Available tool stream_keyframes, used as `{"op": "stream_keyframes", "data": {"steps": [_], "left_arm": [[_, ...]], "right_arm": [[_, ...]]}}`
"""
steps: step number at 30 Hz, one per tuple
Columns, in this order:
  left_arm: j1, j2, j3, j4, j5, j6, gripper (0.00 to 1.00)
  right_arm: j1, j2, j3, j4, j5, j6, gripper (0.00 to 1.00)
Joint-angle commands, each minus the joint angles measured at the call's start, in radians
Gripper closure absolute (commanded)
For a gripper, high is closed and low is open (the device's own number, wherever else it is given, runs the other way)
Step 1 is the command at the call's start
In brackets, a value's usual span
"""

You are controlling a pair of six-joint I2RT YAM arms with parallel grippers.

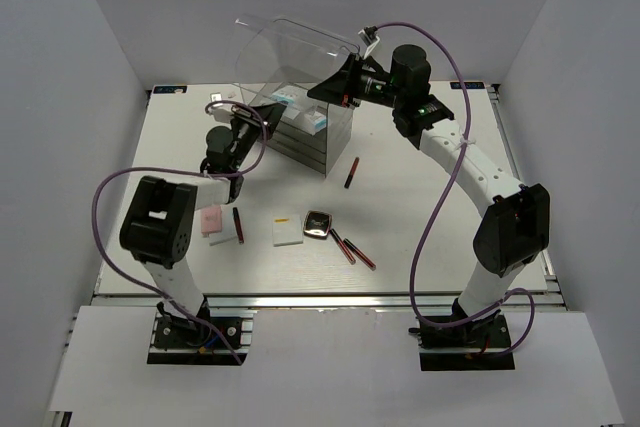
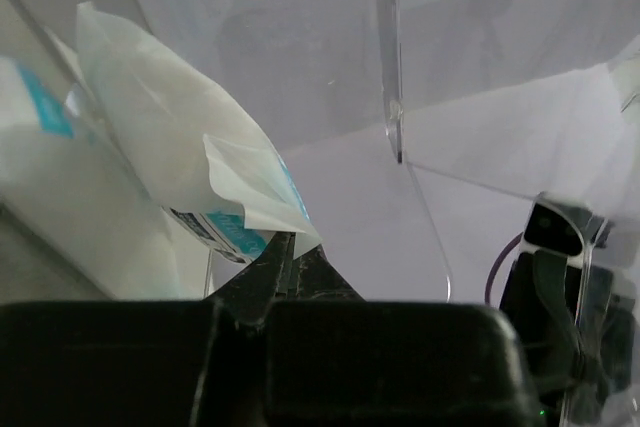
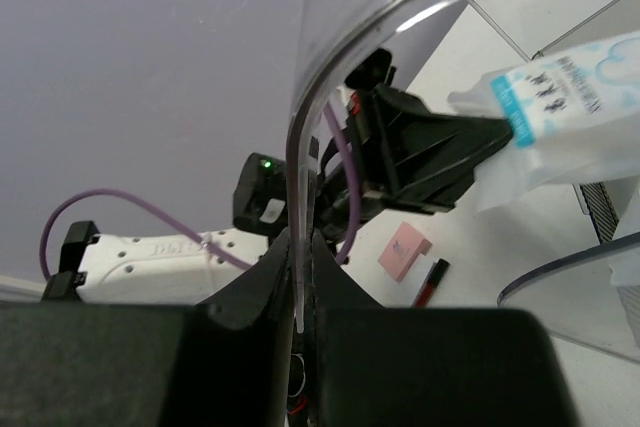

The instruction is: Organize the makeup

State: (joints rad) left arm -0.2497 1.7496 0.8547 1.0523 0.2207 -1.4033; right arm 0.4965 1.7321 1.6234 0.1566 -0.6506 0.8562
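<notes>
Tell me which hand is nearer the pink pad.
Left. The left hand, gripping a packet at the drawer box, is just beyond the pink pad; the right hand holds the lid, farther back and right.

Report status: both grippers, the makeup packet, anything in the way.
Left gripper shut on white blue-printed soft packet. Right gripper shut on curved clear plastic lid, lid raised. Nothing seen blocking the opening.
</notes>
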Motion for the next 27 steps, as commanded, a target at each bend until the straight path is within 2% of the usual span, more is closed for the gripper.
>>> {"op": "stream_keyframes", "data": {"steps": [1, 8, 9, 10, 12, 15, 16, 17, 18, 22, 25, 27], "left_arm": [[0.006, 0.081, 0.111, 0.184, 0.003, -0.092, 1.0], [0.007, 0.183, 0.256, 0.103, 0.028, -0.112, 0.98], [0.006, 0.188, 0.259, 0.075, 0.031, -0.115, 0.75], [0.006, 0.186, 0.253, 0.062, 0.042, -0.115, 0.59], [0.006, 0.162, 0.231, 0.028, 0.048, -0.108, 0.36], [0.006, 0.119, 0.163, -0.007, 0.051, -0.092, 0.22], [0.006, 0.085, 0.149, -0.027, 0.061, -0.08, 0.13], [0.006, 0.068, 0.13, -0.043, 0.068, -0.073, 0.11], [0.006, 0.05, 0.121, -0.067, 0.075, -0.063, 0.03], [0.006, -0.085, 0.087, -0.17, 0.098, 0.007, 0.02], [0.006, -0.188, 0.076, -0.309, 0.114, 0.075, 0.02], [0.007, -0.243, 0.075, -0.475, 0.129, 0.137, 0.02]], "right_arm": [[-0.003, -0.068, 0.009, 0.101, -0.017, -0.02, 1.0], [-0.003, -0.066, 0.007, 0.106, -0.012, -0.019, 1.0], [-0.004, -0.066, 0.007, 0.106, -0.012, -0.019, 1.0], [-0.003, -0.065, 0.007, 0.106, -0.012, -0.019, 1.0], [-0.001, -0.066, 0.006, 0.106, -0.012, -0.02, 1.0], [-0.003, -0.066, 0.001, 0.109, -0.012, -0.02, 1.0], [-0.003, -0.066, 0.0, 0.109, -0.012, -0.019, 1.0], [-0.003, -0.066, -0.002, 0.109, -0.012, -0.019, 1.0], [-0.003, -0.066, -0.003, 0.109, -0.012, -0.019, 1.0], [-0.003, -0.068, -0.007, 0.11, -0.014, -0.019, 1.0], [-0.003, -0.068, -0.007, 0.112, -0.012, -0.019, 1.0], [-0.003, -0.068, -0.005, 0.113, -0.014, -0.022, 1.0]]}}
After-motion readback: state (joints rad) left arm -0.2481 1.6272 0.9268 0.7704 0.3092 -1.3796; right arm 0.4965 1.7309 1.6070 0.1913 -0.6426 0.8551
